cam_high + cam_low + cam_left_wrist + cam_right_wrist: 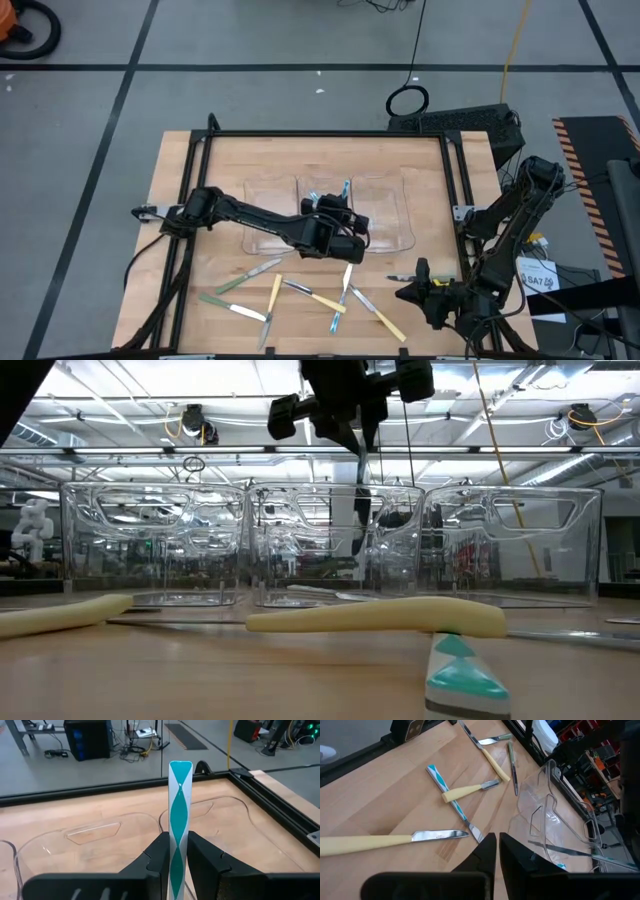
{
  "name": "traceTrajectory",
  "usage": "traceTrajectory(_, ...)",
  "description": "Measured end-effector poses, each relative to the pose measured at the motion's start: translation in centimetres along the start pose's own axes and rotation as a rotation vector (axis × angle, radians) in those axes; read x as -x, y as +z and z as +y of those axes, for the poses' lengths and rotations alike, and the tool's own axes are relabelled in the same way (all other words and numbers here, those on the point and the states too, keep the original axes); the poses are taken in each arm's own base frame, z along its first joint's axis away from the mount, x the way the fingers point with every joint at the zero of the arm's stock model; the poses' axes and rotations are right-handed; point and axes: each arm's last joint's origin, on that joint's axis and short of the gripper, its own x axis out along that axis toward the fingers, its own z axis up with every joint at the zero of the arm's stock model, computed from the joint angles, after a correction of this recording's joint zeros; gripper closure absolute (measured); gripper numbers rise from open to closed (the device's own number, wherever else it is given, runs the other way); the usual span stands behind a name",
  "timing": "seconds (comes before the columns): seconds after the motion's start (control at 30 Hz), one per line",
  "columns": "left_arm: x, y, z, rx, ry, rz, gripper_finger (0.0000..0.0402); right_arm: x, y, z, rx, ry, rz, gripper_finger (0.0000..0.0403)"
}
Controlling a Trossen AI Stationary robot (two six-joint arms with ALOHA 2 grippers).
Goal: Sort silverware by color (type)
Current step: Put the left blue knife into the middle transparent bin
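Observation:
My left gripper [340,207] reaches from the table's left over the middle clear bin [330,195]. It is shut on a piece of silverware with a teal-and-white handle [180,795]. In the low view that piece [359,500] hangs below the gripper, inside the bin. More silverware lies flat on the near part of the table: yellow-handled pieces [273,295] [370,843], green-handled ones [235,283] and teal-handled ones [338,318] [442,780]. My right gripper [497,851] waits shut and empty above the table's near right [402,290]. My left gripper pinches the teal-and-white handle [179,851] between its two fingers, which lie across it and come slanting down from the table's near side. The handle's free end [180,767] stands out well past the fingers. The piece stands about upright, its metal end [358,540] down in the middle bin.
Three clear plastic bins stand side by side at the table's middle: left [270,215], middle, right [385,210]. The right wrist view shows one piece lying in a bin [565,849]. A black frame [330,134] runs round the table's far and side edges.

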Motion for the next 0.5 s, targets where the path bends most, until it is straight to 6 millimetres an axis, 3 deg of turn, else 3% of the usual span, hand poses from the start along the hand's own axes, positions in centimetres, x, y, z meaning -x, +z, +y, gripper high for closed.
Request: traceTrajectory(0.5,0.14,-0.48,0.89,0.013,0.038,0.063,0.0336,0.0,0.01,0.0,-0.003,0.0,-0.001,0.0387)
